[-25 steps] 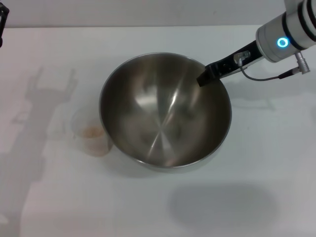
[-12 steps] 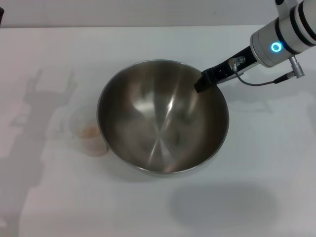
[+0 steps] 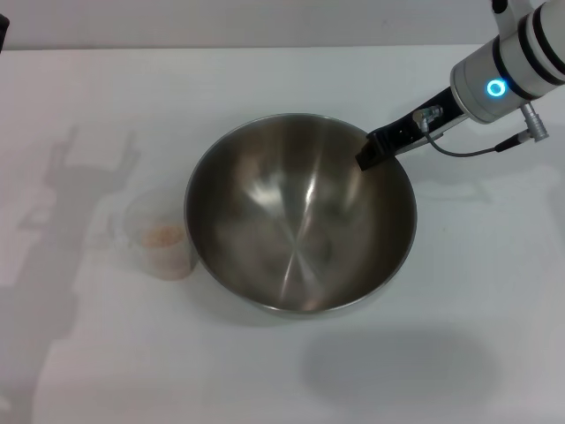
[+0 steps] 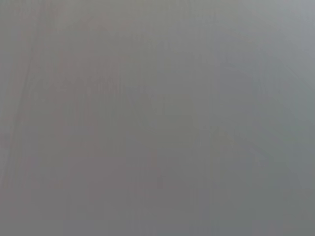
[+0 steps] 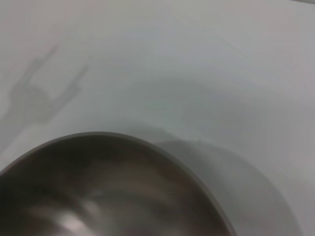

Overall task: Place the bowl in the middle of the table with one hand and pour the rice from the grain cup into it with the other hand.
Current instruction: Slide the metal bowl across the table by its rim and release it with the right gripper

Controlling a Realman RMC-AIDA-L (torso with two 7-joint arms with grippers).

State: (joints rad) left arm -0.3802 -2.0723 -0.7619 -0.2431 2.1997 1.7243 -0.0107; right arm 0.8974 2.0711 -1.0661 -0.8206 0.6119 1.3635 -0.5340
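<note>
Bowl [image 3: 300,212] is sitting near the middle of the table [image 3: 494,291], with the right gripper [image 3: 369,152] pinching its far right rim, fingers closed on thin steel. Being rigid, light and slick, the bowl is probably best held at that rim. Grain cup [image 3: 161,237] is standing against the bowl's left side, holding rice [image 3: 164,234]; being thin clear plastic, it is likely calling for a gentle side grasp. Left gripper is out of view.
</note>
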